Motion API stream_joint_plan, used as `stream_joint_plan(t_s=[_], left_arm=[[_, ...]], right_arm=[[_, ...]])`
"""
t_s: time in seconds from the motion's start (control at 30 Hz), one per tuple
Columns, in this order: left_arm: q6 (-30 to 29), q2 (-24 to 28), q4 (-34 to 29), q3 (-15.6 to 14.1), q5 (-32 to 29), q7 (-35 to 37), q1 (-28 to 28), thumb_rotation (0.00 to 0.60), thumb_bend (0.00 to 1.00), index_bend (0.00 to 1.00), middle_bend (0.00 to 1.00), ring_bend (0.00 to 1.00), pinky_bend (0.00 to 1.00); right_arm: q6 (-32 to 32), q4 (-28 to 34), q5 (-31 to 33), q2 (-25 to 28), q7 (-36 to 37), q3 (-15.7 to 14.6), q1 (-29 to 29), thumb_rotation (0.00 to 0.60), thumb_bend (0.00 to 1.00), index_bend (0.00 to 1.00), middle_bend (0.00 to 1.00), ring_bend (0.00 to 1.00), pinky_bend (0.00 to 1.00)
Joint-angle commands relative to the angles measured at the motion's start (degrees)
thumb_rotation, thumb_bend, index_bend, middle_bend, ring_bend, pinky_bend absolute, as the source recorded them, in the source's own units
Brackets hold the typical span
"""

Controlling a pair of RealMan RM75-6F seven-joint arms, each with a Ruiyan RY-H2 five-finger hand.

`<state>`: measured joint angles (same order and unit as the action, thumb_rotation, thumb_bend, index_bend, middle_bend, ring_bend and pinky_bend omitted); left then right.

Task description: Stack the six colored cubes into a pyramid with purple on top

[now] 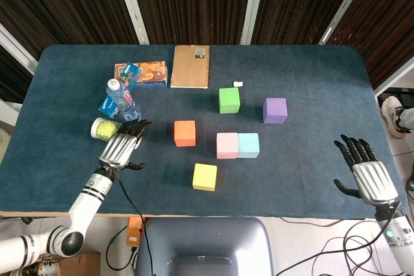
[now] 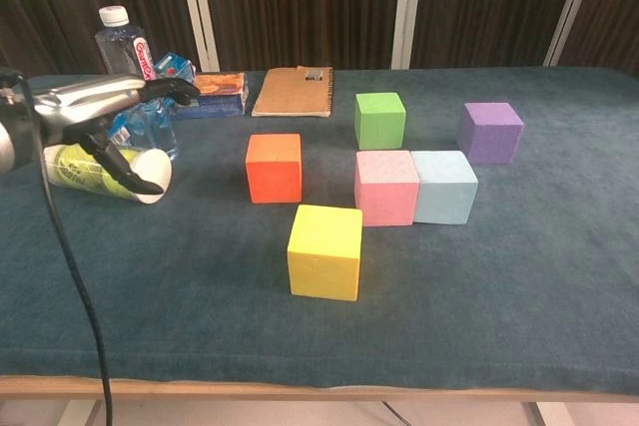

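Orange cube [image 1: 185, 132]: stands just to the right of the left hand [image 1: 121, 150] fingertips, on the blue cloth table [image 1: 310, 82], touching nothing.
Left hand: fingers spread, holding nothing, above the tennis ball tube [image 2: 148, 179].
Right hand [image 1: 367, 174]: fingers spread, empty, near the table edge, well apart from every cube.
Base row: pink cube [image 1: 227, 145] and light blue cube [image 1: 248, 145] touch side by side.
Others: yellow cube [image 1: 205, 176], green cube [image 1: 229, 99], purple cube [image 1: 275, 110] stand loose.
Risk one: the left fingers may knock the tube or the water bottle [image 2: 126, 57] behind them.
Risk two: a push on the pink cube could shift the light blue cube.
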<state>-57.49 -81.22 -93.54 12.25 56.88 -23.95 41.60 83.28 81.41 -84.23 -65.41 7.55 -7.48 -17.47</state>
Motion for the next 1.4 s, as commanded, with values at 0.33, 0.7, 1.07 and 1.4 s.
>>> stream_joint_plan(t_s=[0.33, 0.7, 1.07, 1.4], left_arm=[[0.64, -12.32, 15.49, 6.23, -10.72, -9.25, 10.48, 0.516, 0.17, 0.16, 0.10, 0.00, 0.09], [6.13, -16.54, 22.99, 7.19, -17.92, -11.24, 15.92, 0.372, 0.16, 0.19, 0.07, 0.00, 0.09], [6.61, -20.02, 28.72, 6.07, -20.25, -13.48, 18.41, 0.214, 0.16, 0.27, 0.06, 0.00, 0.09], [6.25, -19.52, 27.77, 5.08, -20.54, -14.19, 18.44, 0.210, 0.15, 0.27, 0.05, 0.00, 0.09]], right_arm=[[-4.49, -3.49, -2.25, 0.72, 7.08, 1.38, 0.98, 0.600, 0.19, 0.01, 0.00, 0.00, 0.00], [-5.88, -5.12, -3.11, 1.62, 11.66, 2.99, 1.78, 0.600, 0.19, 0.00, 0.00, 0.00, 0.00], [-6.72, -5.27, -4.18, 2.18, 13.11, 3.89, 2.33, 0.600, 0.19, 0.00, 0.00, 0.00, 0.00], [-7.46, -5.13, -4.97, 2.31, 13.26, 4.49, 2.59, 0.600, 0.19, 0.00, 0.00, 0.00, 0.00]])
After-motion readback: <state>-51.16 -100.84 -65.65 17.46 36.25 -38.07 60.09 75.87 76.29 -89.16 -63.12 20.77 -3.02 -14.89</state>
